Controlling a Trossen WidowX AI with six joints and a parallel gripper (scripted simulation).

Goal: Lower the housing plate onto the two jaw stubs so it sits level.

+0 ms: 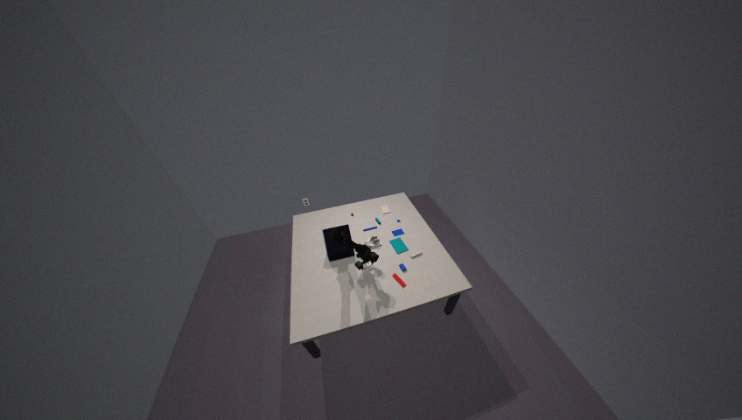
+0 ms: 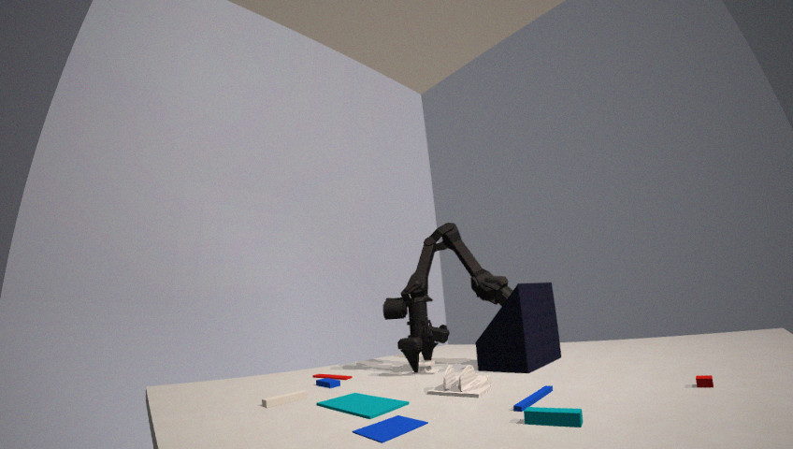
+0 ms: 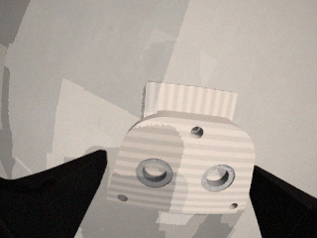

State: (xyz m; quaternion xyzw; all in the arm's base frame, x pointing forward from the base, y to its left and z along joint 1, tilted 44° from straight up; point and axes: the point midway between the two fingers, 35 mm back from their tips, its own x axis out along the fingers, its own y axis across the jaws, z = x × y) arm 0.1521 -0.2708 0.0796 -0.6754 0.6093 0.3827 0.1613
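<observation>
One pale table (image 1: pixel 318 306) (image 2: pixel 640 355) — grey walls (image 1: pixel 312 103) (image 2: pixel 223 195) behind.

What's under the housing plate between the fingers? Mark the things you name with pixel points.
The underside of the housing plate (image 3: pixel 193 159) is hidden from above. Its two large ringed holes show only a pale surface through them. A ribbed block (image 3: pixel 190 99) sticks out past one edge; how far it runs underneath can't be seen.

The place looks like a bare robotics test room: a black jointed arm (image 1: pixel 366 254) (image 2: pixel 463 258) reaches from a dark wedge-shaped pedestal (image 1: pixel 330 251) (image 2: pixel 540 327) on a pale table (image 1: pixel 318 311) (image 2: pixel 223 427). Small colored blocks and flat plates are spread about. Plain gray walls (image 1: pixel 281 114) (image 2: pixel 223 195) surround it, one with an electrical outlet (image 1: pixel 305 201). Whether it belongs to a larger lab cannot be told.
</observation>
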